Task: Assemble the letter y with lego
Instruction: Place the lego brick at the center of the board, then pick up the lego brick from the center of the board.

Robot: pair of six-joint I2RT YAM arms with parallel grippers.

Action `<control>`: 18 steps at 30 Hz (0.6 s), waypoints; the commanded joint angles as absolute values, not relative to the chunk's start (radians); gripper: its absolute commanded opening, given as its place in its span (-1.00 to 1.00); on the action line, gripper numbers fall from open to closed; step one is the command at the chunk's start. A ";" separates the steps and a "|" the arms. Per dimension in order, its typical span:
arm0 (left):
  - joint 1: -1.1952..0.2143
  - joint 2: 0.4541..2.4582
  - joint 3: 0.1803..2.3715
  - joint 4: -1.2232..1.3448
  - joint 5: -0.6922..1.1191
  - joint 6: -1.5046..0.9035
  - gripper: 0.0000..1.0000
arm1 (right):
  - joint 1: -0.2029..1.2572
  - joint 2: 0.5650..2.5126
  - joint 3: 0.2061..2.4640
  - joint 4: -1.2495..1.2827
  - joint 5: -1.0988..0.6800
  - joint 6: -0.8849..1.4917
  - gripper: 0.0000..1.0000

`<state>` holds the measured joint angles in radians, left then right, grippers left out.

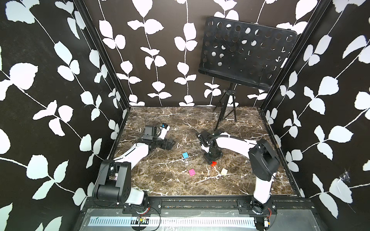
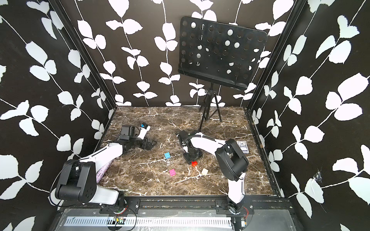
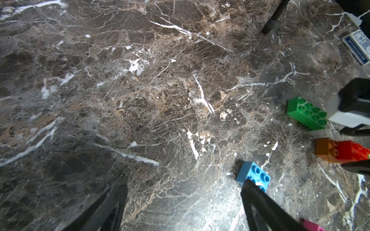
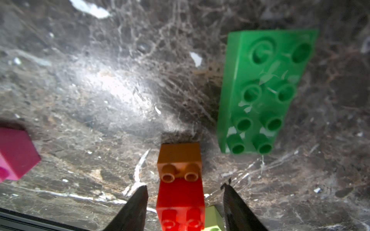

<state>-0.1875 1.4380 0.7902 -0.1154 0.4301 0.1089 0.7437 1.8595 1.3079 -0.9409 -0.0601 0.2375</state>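
Observation:
An orange and a red lego brick (image 4: 180,192) lie end to end and touching on the marble, seen small in both top views (image 1: 214,164) (image 2: 194,164). My right gripper (image 4: 184,187) stands open astride them, with a gap on each side. The long green brick (image 4: 264,90) lies just beyond; the right arm hides it in both top views. A cream brick (image 1: 224,171) and a pink brick (image 1: 192,172) lie nearer the front. The blue brick (image 3: 253,176) sits beside one fingertip of my open left gripper (image 3: 184,186), which holds nothing. No letter y stands assembled.
A black music stand (image 1: 246,54) rises on its tripod at the back right. A blue-and-white card box (image 2: 242,147) lies behind the right arm near the right wall. Patterned walls close in three sides of the marble table (image 1: 170,186).

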 commanded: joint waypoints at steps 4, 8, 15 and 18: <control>-0.189 1.432 0.796 -0.132 0.440 0.109 0.81 | 0.753 1.859 1.258 -0.862 -0.054 0.304 0.19; -0.189 1.431 0.796 -0.132 0.439 0.110 0.82 | 0.754 1.874 1.246 -0.836 -0.065 0.312 0.18; -0.189 1.432 0.796 -0.133 0.437 0.111 0.81 | 0.757 1.887 1.238 -0.804 -0.049 0.320 0.08; -0.188 1.431 0.796 -0.134 0.434 0.111 0.81 | 0.759 1.893 1.233 -0.798 -0.041 0.322 0.00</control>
<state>-0.1875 1.4380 0.7902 -0.1154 0.4297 0.1089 0.7486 1.8748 1.2461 -0.8001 -0.0593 0.3088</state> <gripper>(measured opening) 0.907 0.504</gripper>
